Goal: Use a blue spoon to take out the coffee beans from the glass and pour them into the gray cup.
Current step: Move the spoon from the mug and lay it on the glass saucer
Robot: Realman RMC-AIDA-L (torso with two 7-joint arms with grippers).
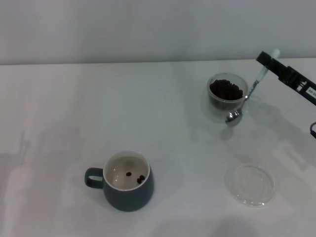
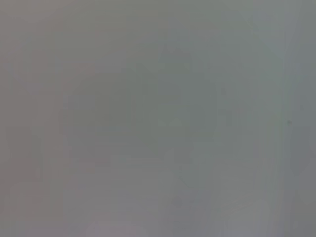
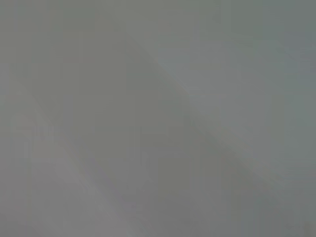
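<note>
right gripper (image 1: 265, 60) gripping blue spoon (image 1: 247, 95) beside glass (image 1: 226, 94) – saucer (image 1: 250, 184) nearby

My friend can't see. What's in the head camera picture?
The right tool holds the blue spoon beside the glass of coffee beans. Nearer stands the gray cup, a few beans inside, and a clear saucer.

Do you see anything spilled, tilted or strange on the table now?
Nothing is spilled. The right gripper holds the blue spoon slanted beside the glass. A few coffee beans lie inside the upright gray cup.
</note>
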